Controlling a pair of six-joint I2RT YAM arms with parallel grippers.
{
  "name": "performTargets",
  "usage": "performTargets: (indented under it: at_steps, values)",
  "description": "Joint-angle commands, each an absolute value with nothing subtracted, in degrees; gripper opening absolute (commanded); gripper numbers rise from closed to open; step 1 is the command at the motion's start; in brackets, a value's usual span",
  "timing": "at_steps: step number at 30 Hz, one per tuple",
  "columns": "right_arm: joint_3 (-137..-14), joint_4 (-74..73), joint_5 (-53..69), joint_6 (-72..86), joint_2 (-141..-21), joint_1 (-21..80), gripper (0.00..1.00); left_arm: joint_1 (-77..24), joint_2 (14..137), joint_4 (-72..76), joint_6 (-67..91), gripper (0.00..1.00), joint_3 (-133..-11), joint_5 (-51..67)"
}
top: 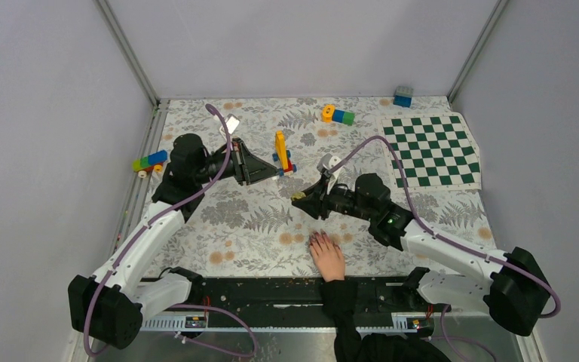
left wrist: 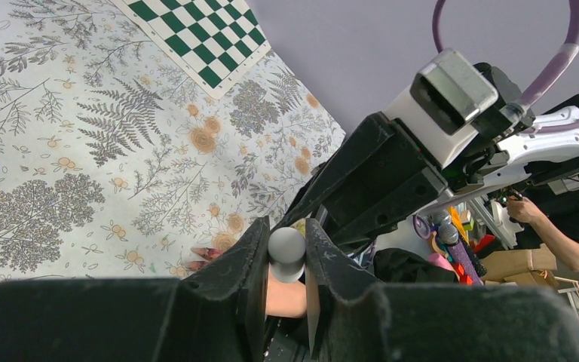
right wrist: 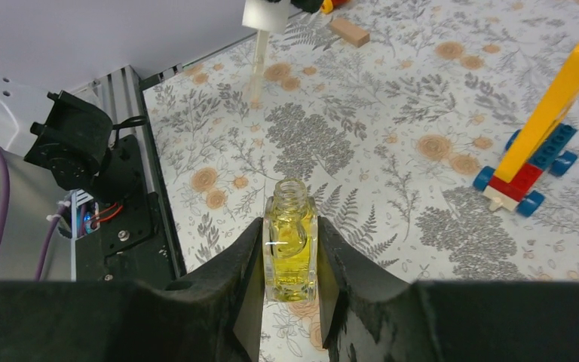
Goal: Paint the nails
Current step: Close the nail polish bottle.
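The left gripper (left wrist: 286, 234) is closed tight on a small round grey cap (left wrist: 286, 253), one finger on each side of it; a pale brush (right wrist: 256, 68) hangs down from that cap, its tip well above the cloth (top: 256, 219). The right gripper (right wrist: 290, 225) is closed on a small square bottle (right wrist: 290, 260) of yellow liquid, which stands upright between its fingers with its neck open and bare; the brush is well beyond those fingertips and off to their left, apart from the bottle.

The hand (top: 327, 256) lies flat, palm down, on the cloth on the near side of the right fingers and close to them, its fingertips pointing towards them; a black sleeve (top: 343, 302) runs back from it over the table's near edge. The nails (left wrist: 205, 253) are dark red; in the left wrist view two of them show low on the cloth just to the left of the left-hand finger, and a patch of the hand's skin shows in the gap between the fingers, under the cap. The overhead view is too small to tell one nail from another.

A toy (right wrist: 535, 151) of yellow, red and blue bricks stands on the cloth beyond the right fingers and to their right; overhead it is just past the left fingertips. A chequered mat (top: 433, 151) lies well beyond the left fingers, on the far side of the right arm.
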State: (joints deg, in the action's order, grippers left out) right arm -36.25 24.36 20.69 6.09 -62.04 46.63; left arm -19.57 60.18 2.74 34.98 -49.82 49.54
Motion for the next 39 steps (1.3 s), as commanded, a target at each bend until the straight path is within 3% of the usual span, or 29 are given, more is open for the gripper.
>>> performTargets:
  at_steps: [1,39]
  values:
    - [-40.0,28.9,21.8,6.7,-64.2,49.3,0.0,-19.6,59.6,6.9,35.1,0.0,-50.0,50.7]
    - [-46.6,21.3,19.1,3.4,-67.3,51.3,0.0,-21.5,60.6,9.6,37.1,0.0,-48.9,51.7]
